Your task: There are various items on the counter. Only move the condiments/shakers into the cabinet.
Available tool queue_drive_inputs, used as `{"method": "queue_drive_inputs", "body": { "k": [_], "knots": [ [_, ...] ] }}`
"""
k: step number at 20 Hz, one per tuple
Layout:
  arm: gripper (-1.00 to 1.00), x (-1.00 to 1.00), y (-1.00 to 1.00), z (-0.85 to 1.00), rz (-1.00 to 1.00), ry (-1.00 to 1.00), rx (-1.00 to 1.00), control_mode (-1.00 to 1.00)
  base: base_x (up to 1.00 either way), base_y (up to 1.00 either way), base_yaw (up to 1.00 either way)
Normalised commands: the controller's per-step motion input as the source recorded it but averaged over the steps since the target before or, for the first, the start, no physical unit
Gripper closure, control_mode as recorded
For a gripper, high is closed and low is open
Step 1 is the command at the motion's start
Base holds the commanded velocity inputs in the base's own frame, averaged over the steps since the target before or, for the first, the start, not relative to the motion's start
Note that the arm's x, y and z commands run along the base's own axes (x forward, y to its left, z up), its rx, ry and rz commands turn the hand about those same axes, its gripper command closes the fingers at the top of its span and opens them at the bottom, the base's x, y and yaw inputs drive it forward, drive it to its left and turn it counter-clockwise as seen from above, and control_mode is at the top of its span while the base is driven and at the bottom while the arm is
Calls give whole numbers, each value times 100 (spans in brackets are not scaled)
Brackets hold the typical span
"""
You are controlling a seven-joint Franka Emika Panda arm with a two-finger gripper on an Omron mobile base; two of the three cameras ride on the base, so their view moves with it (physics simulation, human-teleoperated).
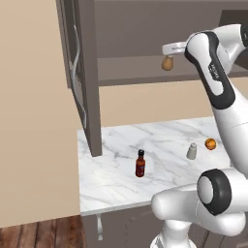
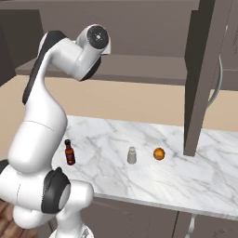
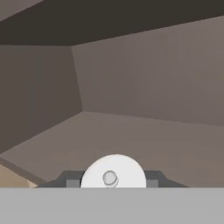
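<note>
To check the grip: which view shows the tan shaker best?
The left base view: the tan shaker hangs in profile above the cabinet shelf. The hand view shows its white top between the jaws.

tan shaker (image 1: 167, 63): bulbous, white top, upright, up at cabinet (image 1: 145, 34) shelf level
red bottle (image 1: 140, 163): black cap, upright on counter (image 1: 116, 179)
grey shaker (image 1: 192, 151): upright, just beside orange fruit (image 1: 210, 144)
cabinet door (image 1: 80, 72): open
</note>
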Motion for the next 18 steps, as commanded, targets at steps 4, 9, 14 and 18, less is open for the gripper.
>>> {"method": "queue_drive_inputs", "body": {
  "k": [4,9,14,18],
  "knots": [
    [100,48,0,-19,-1,2,0,-100,0,0,0],
    [100,32,0,-28,-2,1,0,-100,0,0,0],
    [100,21,0,-29,0,0,0,-100,0,0,0],
    [100,40,-3,-10,-2,0,0,-100,0,0,0]
  ]
}}
